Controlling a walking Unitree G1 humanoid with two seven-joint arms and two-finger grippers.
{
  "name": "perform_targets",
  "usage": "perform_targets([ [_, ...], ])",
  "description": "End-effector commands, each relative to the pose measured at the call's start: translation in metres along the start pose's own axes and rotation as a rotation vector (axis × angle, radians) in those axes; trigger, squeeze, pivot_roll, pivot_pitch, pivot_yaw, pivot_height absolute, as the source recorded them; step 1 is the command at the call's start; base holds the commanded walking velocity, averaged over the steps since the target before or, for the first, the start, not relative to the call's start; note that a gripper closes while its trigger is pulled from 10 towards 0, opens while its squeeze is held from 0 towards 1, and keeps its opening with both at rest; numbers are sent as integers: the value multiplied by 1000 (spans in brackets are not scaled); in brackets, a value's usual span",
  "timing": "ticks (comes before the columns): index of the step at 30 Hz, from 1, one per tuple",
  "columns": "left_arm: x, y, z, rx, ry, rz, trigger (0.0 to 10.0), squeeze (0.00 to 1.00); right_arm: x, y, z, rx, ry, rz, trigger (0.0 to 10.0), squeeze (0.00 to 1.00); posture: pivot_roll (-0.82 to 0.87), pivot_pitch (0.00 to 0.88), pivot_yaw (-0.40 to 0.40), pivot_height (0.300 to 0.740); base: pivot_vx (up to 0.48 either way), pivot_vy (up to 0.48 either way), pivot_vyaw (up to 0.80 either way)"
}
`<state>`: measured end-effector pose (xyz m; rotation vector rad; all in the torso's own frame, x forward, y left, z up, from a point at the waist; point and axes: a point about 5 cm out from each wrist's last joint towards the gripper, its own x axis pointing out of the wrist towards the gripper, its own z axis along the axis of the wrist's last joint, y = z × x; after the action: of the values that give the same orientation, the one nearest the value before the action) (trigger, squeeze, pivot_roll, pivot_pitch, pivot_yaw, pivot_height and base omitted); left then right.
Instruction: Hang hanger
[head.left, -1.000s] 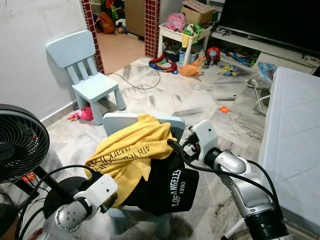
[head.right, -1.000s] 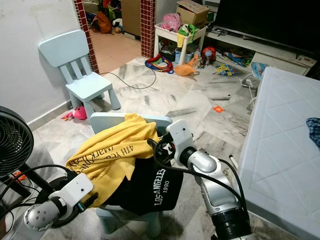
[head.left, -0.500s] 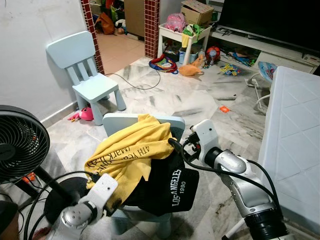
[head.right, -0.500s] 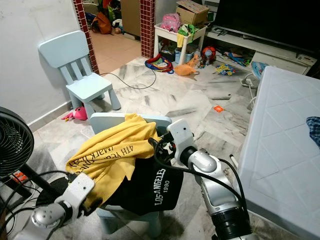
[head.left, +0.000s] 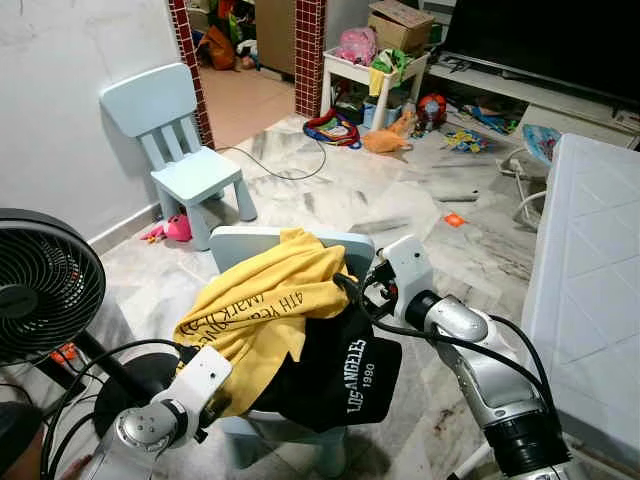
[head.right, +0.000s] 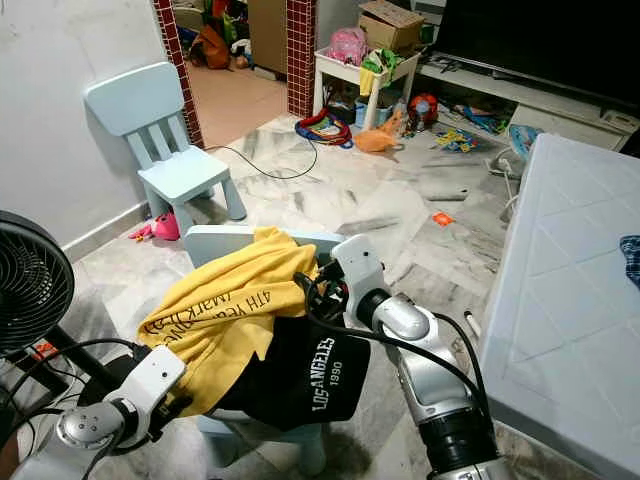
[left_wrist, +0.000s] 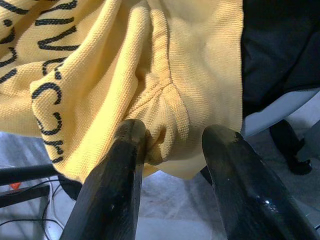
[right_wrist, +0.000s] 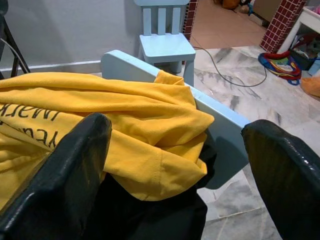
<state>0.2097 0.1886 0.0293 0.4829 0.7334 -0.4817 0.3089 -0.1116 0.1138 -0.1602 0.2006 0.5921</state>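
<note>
We found no hanger; whether one lay under the yellow shirt (head.left: 262, 305) and black shirt (head.left: 340, 375), lower centre of the frame on the chair (head.left: 345, 251), we could not tell. The left gripper (left_wrist: 172, 150) had its fingers parted around a yellow fold at the hem. The right gripper (right_wrist: 170, 150) stood wide open beside the chair back. We judged that closing on cloth alone risked dragging both shirts onto the floor (head.left: 400, 200).

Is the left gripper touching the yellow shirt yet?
Touching. The left wrist view shows the open left gripper straddling a fold of the yellow shirt, with one finger pressed against the fabric.
</note>
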Motion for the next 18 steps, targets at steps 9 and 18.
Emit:
perform_targets([
  [9, 12, 16, -2, 0, 8, 39, 0, 0, 2, -7, 6, -11, -19, -21, 10000, 0, 4, 28, -31, 740, 0, 0, 0],
  [18, 17, 22, 3, 4, -33, 83, 0, 0, -1, -11, 6, -16, -19, -37, 10000, 0, -8, 33, -27, 740, 0, 0, 0],
])
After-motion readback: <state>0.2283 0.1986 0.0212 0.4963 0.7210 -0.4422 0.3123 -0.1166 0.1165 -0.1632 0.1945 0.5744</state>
